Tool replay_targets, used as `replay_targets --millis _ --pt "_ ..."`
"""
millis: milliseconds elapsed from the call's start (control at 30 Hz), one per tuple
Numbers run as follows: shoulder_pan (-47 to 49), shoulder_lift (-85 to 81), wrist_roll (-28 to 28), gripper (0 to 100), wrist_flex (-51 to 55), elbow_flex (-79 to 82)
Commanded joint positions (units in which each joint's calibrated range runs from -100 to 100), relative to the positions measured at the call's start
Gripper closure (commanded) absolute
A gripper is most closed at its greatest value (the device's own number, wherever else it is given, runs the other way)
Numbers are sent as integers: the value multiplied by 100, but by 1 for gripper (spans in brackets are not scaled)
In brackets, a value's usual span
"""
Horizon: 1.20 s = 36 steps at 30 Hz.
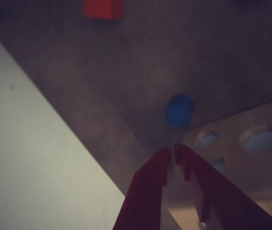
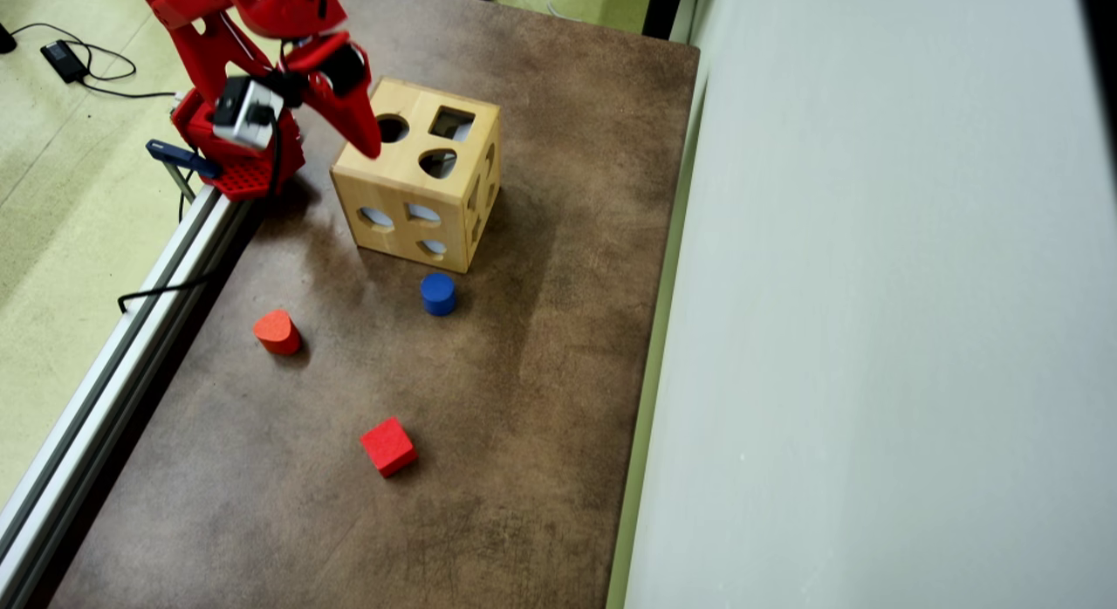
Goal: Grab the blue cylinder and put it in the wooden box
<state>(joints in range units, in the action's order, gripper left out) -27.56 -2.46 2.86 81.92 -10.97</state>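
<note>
Gripper (image 1: 173, 149), jaws nearly closed and empty, is hovering over the box (image 2: 401, 203) in the approach step, needing opening and descent toward the cylinder (image 2: 437, 293) at its 6 o'clock.

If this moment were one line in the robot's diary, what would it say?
end effector: shut, empty, above wooden box | blue cylinder: upright on table beside box, untouched | stage: not yet picked up

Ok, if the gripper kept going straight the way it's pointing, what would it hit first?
Probably the blue cylinder: the wrist view shows it dead ahead of the shut gripper, beside the wooden box. Depth is unclear, so it might reach the table first.
</note>
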Motion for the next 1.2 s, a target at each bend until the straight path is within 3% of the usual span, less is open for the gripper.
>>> replay_targets --millis 0,233,700,1167 --pt "-193 938 34 98 -605 -370" --pt "96 2008 244 98 -1401 -370" --pt "1367 2764 332 98 -1449 -379" --pt "1374 3036 332 98 -1441 -379"
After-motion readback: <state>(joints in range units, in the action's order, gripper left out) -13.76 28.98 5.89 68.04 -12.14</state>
